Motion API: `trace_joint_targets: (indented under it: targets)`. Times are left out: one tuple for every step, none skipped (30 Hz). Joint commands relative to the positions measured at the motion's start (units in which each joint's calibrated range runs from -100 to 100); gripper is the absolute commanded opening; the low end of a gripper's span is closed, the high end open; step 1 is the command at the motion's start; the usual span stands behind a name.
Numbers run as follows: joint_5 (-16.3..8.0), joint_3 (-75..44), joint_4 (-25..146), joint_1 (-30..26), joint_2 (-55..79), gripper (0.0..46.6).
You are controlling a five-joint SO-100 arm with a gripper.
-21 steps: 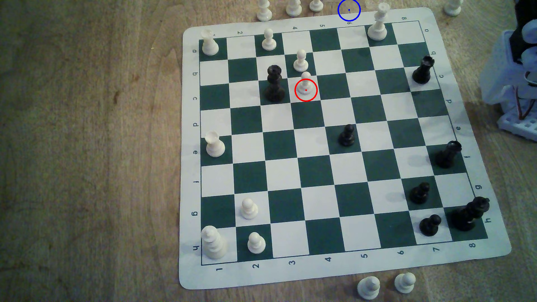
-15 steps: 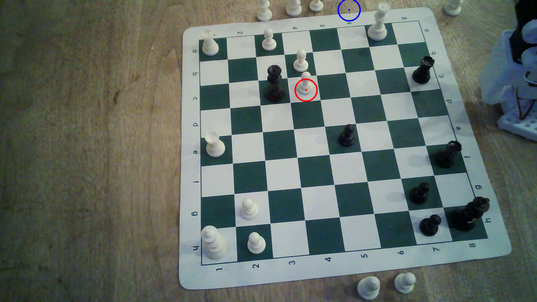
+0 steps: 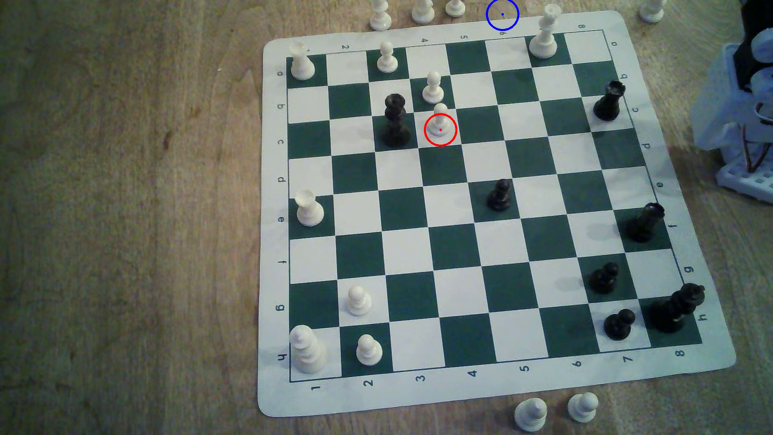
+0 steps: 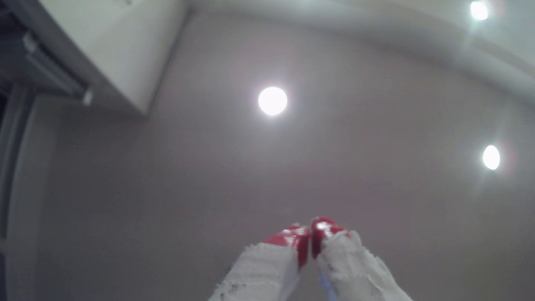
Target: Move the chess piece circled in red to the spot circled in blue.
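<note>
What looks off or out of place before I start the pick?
The gripper points up at the ceiling, its red tips together, nowhere near the board. The chess mat lies skewed on the table. The circled pawn stands upright, close beside a black piece.

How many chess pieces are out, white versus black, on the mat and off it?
Cream-white plastic pieces on the green-and-white chess mat, red-circled white pawn included: 9
Cream-white plastic pieces off the mat, on the brown wooden table: 6
Black plastic pieces, all on the mat: 7
Total: 22
</note>
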Motion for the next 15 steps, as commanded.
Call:
trace_joint_targets:
  targets:
    - [0.4,0.8,-0.2,0.3,-0.1,0.2]
    - [0.4,0.8,-0.2,0.3,-0.1,0.2]
    - [0.4,0.8,-0.2,0.3,-0.1,0.2]
    - [0.4,0.8,-0.2,0.3,-0.1,0.2]
    - [0.4,0.8,-0.2,0.3,-0.1,0.2]
    - [0.4,0.8,-0.2,0.3,-0.1,0.2]
    - [0.4,0.8,-0.2,0.3,-0.1,0.2]
    - [0.4,0.8,-0.2,0.3,-0.1,0.2]
    - [0.4,0.8,0.1,0.1,-0.2,0.5]
    - [0.4,0.8,0.3,-0.4,-0.2,1.5]
    - [0.4,0.8,0.4,-0.5,-0.2,3.1]
    - [0.3,0.8,1.5,-0.5,-0.2,3.3]
    - [0.3,0.8,3.4,-0.5,-0.2,3.4]
    - [0.3,0.8,8.5,-0.5,-0.2,4.9]
    - [0.3,0.8,11.8,-0.5,-0.2,5.4]
